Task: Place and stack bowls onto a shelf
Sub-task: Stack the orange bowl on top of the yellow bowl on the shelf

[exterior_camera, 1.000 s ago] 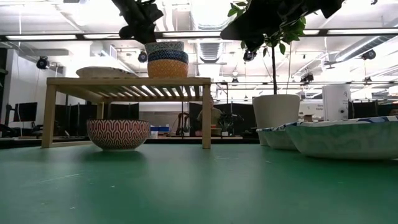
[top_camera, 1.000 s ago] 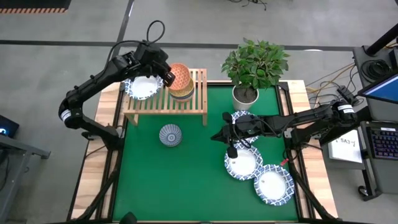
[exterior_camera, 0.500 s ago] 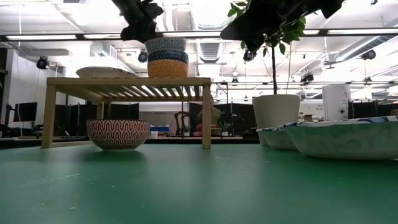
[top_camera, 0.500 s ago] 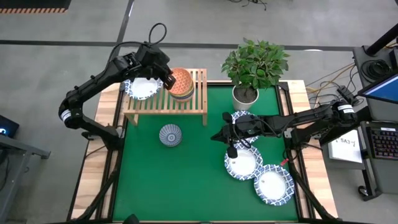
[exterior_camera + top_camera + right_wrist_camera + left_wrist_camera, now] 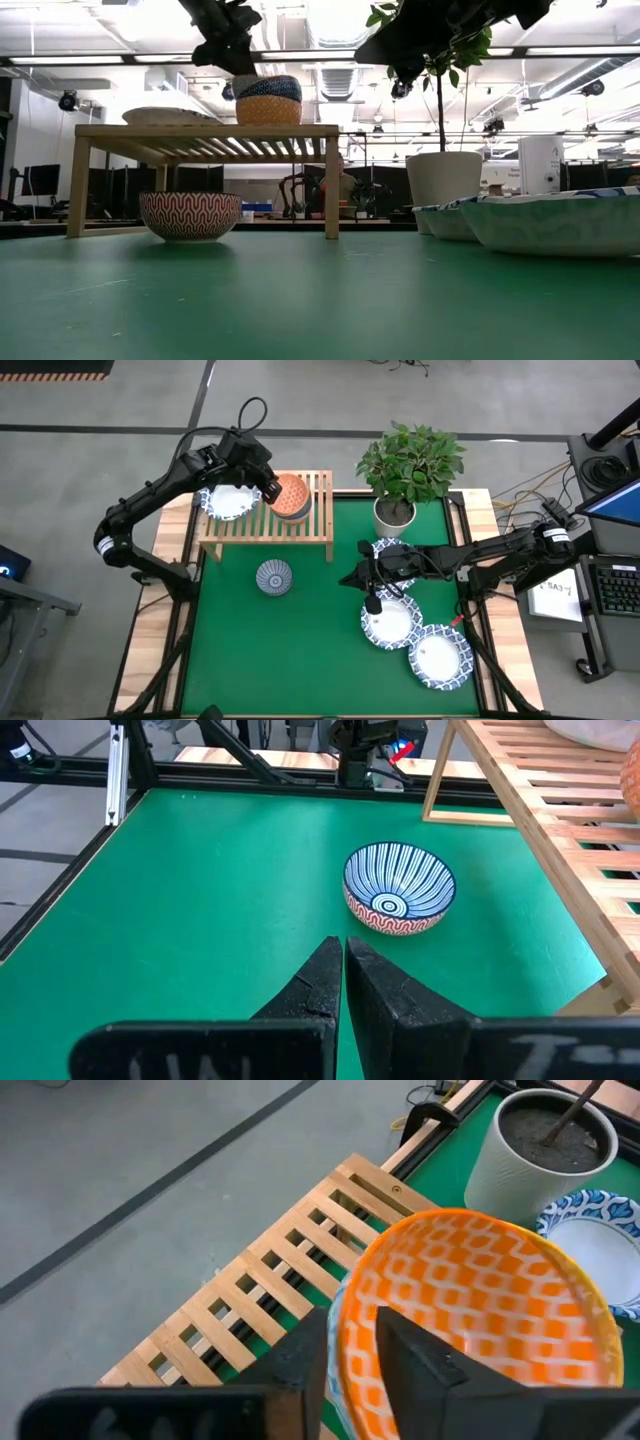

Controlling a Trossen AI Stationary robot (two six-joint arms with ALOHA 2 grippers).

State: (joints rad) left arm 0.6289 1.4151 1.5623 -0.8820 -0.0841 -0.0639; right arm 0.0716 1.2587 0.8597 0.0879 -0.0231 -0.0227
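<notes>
The left gripper [image 5: 350, 1355], now opening around the orange bowl's [image 5: 291, 490] rim, has lowered it into the shelf [image 5: 265, 528] stack; the bowl has just been released.

Robotics lab, ceiling strip lights [image 5: 90, 58], keyboard [image 5: 619, 590], cables [image 5: 520, 490]

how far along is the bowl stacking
About halfway. Done: one wide white bowl sits on the shelf beside a stack of small bowls. In hand: nothing; the left gripper has just released the top orange bowl. Left: the red patterned bowl and three wide bowls on the mat, near the shut right gripper.
</notes>
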